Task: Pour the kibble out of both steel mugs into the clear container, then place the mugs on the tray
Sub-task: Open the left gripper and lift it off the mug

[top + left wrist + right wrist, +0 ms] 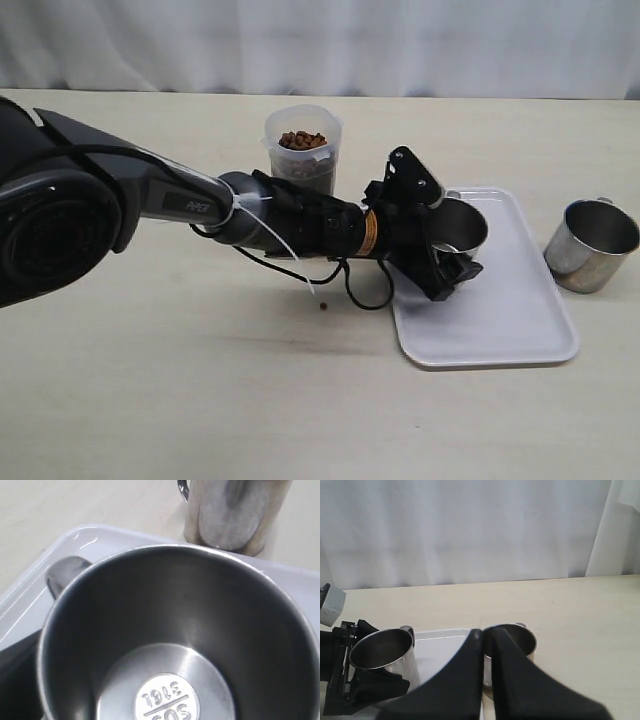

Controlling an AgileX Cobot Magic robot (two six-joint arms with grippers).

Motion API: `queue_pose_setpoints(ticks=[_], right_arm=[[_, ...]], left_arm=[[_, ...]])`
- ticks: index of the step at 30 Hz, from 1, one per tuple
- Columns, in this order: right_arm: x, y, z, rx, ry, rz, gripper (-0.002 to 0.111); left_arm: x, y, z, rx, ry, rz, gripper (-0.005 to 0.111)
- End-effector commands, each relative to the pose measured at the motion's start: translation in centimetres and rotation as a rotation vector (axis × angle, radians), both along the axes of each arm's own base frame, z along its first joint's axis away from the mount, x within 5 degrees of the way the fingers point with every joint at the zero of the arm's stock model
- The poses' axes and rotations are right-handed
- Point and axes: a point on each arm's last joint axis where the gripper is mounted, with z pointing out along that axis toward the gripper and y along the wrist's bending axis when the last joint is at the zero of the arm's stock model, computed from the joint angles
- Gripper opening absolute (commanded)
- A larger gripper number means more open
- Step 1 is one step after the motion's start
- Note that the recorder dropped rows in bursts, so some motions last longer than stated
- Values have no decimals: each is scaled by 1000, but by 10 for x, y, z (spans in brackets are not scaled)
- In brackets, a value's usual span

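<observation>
Empty steel mug [463, 226] is clamped, tilted, in the left gripper [437, 228] over the tray [510, 320]; contact unclear. The second steel mug [592, 245] stands just right of the tray. The clear container [305, 170] holds the kibble [301, 140]. The right gripper [484, 634] is closed and empty.

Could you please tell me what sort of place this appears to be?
Probably a robotics lab bench, not a home: a plain white curtain backdrop, a pale tabletop, and the left end effector gripping a steel mug.
</observation>
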Motion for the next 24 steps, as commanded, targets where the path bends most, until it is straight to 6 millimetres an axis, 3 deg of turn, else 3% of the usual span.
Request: queue_pose_setpoints(ticks=[1, 11, 18, 20, 21, 24], right_arm=[[0, 0, 1, -6, -12, 2, 4], [0, 0, 1, -6, -12, 2, 4], [0, 0, 1, -6, -12, 2, 4], [0, 0, 1, -6, -12, 2, 4], [0, 0, 1, -6, -12, 2, 4], [0, 0, 1, -6, -12, 2, 4]], left_arm=[[3, -1, 27, -3, -73, -22, 92], [0, -1, 82, -70, -144, -37, 92], [-14, 15, 156, -150, -116, 1, 88], [-20, 23, 179, -122, -144, 46, 76], [-23, 28, 193, -101, -170, 92, 64], [-37, 47, 223, -54, -249, 235, 14]])
